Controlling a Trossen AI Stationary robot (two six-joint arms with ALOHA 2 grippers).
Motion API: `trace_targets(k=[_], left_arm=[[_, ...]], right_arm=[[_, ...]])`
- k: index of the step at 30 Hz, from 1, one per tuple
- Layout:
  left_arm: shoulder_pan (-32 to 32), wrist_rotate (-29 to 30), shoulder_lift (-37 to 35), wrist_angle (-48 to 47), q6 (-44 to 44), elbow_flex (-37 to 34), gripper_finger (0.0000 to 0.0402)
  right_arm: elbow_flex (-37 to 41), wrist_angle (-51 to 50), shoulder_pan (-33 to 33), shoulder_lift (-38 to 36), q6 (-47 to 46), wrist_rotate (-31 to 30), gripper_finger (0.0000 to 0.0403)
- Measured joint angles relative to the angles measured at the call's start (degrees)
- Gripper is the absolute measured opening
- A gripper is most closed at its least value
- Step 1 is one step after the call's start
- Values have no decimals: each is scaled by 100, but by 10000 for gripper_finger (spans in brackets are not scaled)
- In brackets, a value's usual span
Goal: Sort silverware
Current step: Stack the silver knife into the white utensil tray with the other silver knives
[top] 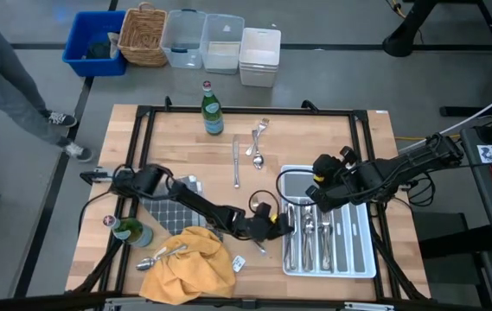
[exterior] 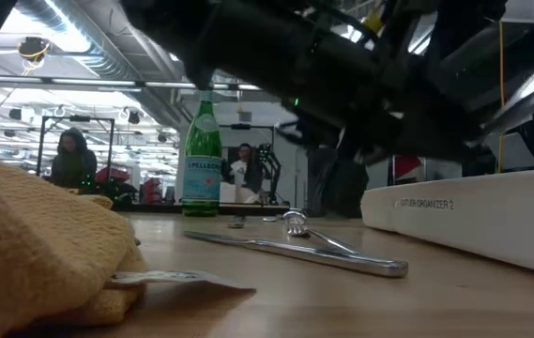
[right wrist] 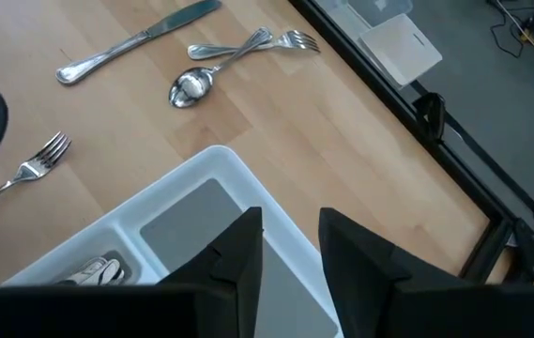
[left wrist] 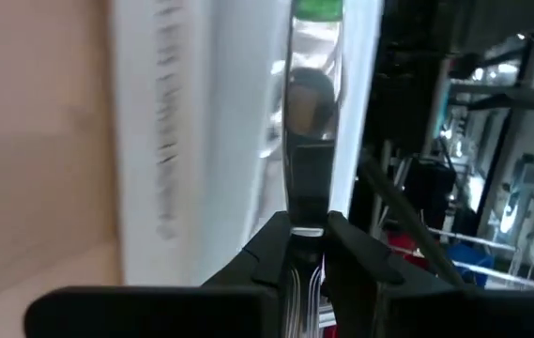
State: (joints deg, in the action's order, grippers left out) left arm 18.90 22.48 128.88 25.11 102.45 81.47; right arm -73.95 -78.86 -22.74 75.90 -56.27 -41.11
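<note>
My left gripper [top: 273, 227] is low at the left wall of the white divided tray [top: 362, 259], shut on one piece of silverware [left wrist: 306, 141], long, flat and shiny like a knife. My right gripper [right wrist: 290, 253] hangs open above the tray's far left compartment [right wrist: 187, 221], holding nothing. Several pieces [top: 308, 235] lie in the tray's long slots. A knife [top: 236, 162], a spoon [top: 258, 159] and a fork [top: 260, 131] lie flat on the wood farther back. Another fork [right wrist: 32, 167] lies near a black cable loop. My left gripper pinches the piece between its two fingers [left wrist: 276, 249] at its ridged handle part [left wrist: 302, 272]. The fingers lie along it, coming from the table's left, slanting slightly down. The flat shiny length sticks out ahead of the fingertips toward the tray, lifted clear of the table.
A yellow cloth [top: 189, 266] with spoons [top: 161, 256] on it lies at the near left, beside a checkered mat [top: 169, 212] and a green bottle [top: 130, 231]. A second bottle [top: 213, 109] stands far centre. One more piece [exterior: 295, 249] lies on the wood near the cloth.
</note>
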Motion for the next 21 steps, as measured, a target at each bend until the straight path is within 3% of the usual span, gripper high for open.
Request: trace_targets(k=[7, 16, 21], left_arm=[[131, 59, 32, -504, 775, 11, 43], [44, -12, 24, -564, 842, 11, 45], [-15, -20, 17, -569, 793, 11, 77]], right_arm=[[0, 40, -2, 2, 9, -1, 111], [0, 110, -4, 2, 133, -4, 111], [0, 130, -4, 2, 131, 9, 111]])
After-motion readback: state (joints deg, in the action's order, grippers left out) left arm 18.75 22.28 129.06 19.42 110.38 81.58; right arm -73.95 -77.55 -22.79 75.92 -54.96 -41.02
